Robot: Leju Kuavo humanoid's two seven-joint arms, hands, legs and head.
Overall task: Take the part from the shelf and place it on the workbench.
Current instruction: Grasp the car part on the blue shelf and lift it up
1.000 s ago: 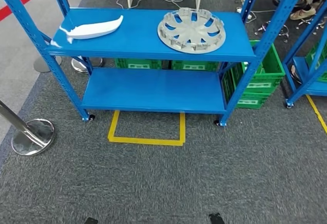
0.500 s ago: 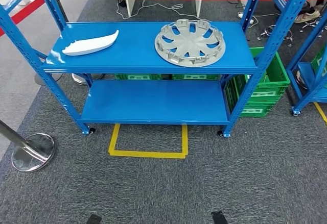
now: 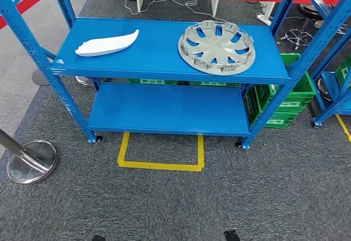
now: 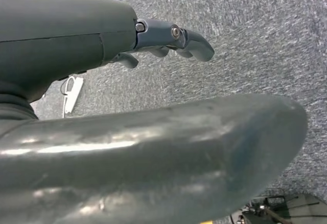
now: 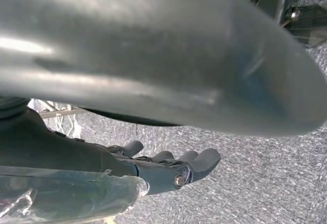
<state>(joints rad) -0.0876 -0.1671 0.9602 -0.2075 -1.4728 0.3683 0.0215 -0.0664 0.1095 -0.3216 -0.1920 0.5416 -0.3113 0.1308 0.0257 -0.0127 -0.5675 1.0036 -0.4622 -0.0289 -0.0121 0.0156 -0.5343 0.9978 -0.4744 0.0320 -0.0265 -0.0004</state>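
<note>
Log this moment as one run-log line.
stage: facing shelf | parts: hubcap, white trim piece untouched | left hand: empty | right hand: empty

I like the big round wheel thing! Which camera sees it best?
The head view. There the whole silver wheel cover lies flat on the top level of the blue shelf, with every spoke visible. The left wrist view has the left hand over grey carpet, and the right wrist view has the right hand over carpet.
</note>
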